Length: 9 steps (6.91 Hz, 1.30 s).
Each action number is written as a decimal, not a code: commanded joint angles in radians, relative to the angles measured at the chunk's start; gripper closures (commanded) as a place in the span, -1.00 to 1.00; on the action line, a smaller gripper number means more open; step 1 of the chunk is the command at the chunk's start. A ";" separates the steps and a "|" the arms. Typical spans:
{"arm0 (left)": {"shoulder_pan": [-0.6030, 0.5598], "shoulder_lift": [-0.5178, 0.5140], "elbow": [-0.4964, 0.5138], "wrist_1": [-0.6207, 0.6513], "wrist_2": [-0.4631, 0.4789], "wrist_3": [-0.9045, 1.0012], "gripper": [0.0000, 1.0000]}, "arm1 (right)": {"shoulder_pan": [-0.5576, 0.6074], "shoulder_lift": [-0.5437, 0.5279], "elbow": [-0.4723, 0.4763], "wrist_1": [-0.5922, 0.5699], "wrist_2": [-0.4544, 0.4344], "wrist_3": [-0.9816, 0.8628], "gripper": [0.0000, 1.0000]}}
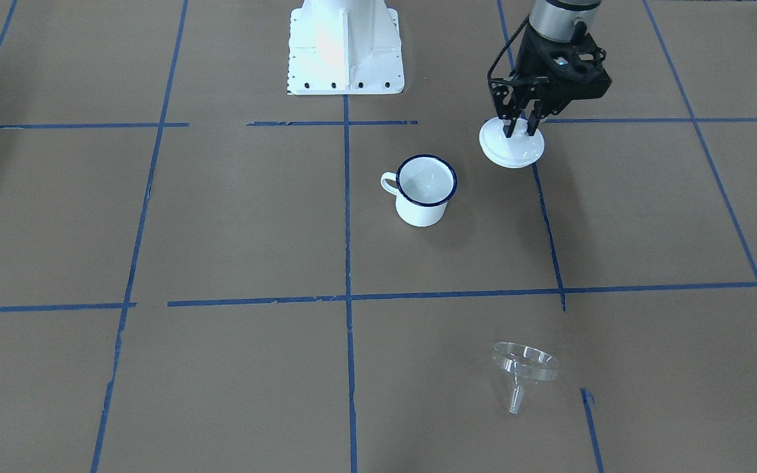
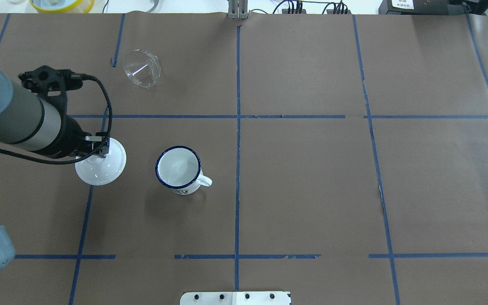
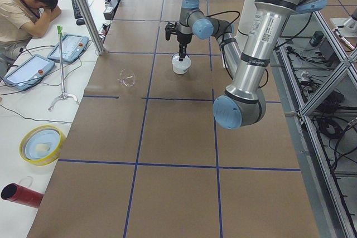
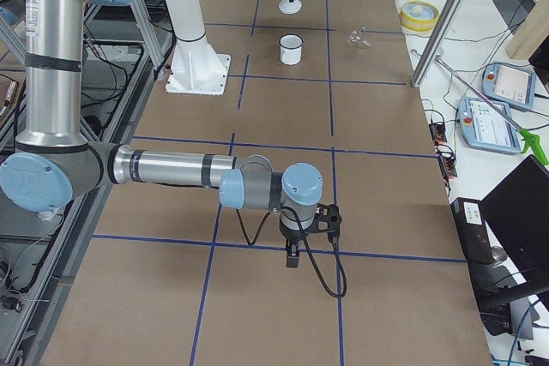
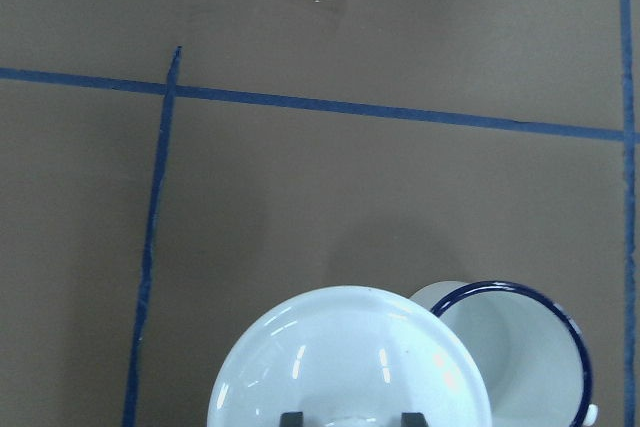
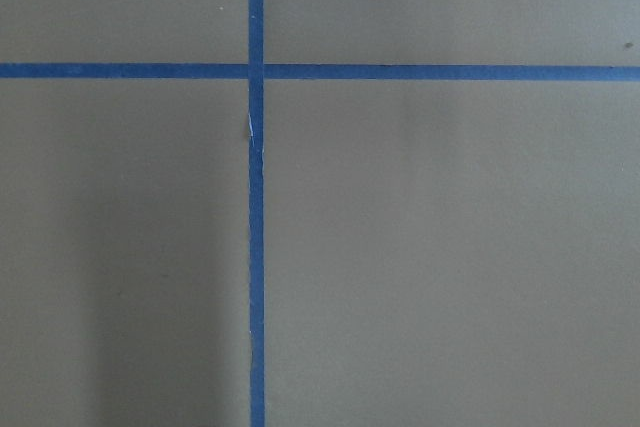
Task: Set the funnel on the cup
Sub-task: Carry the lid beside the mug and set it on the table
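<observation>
A: Where is the funnel lying?
B: On its side, well apart from the enamel mug — the left gripper is pinching the knob of the white lid; the right gripper is open and empty.

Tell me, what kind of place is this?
Most likely a robot lab, not a home. A left robot arm and a right robot arm reach over a table papered brown with a blue tape grid, and control tablets lie on the side bench.
</observation>
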 commanded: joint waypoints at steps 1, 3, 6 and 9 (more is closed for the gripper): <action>0.027 0.153 0.098 -0.308 0.001 -0.029 1.00 | 0.000 0.000 0.000 0.000 0.000 0.000 -1.00; 0.095 0.150 0.289 -0.485 0.013 -0.089 1.00 | 0.000 0.000 0.000 0.000 0.000 0.000 -1.00; 0.126 0.138 0.314 -0.495 0.013 -0.090 1.00 | 0.000 0.000 0.000 0.000 0.000 0.000 -1.00; 0.127 0.132 0.317 -0.494 0.013 -0.092 0.34 | 0.000 0.000 0.000 0.000 0.000 0.000 -1.00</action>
